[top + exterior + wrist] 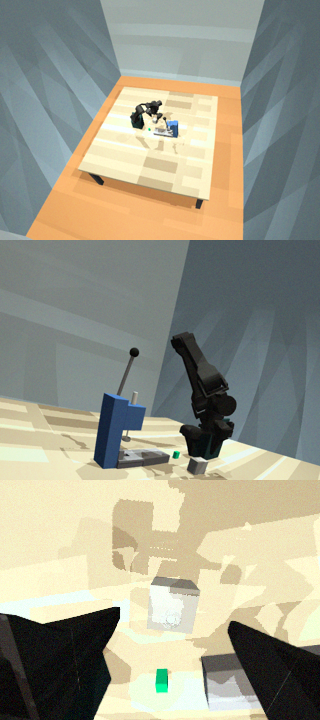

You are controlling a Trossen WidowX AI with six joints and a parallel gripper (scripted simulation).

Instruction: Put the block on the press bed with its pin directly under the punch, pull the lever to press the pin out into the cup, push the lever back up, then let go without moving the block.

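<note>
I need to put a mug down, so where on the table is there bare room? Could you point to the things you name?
Good room: the stretch of table between the press (175, 129) (108, 431) and the table's right edge in the top view, and the broad part toward the two visible legs. Crowded: around the grey block (154, 120) (197, 465) (172, 609), green cube (149, 129) (176, 454) (161, 680) and arm (139, 109) (204, 369).
</note>
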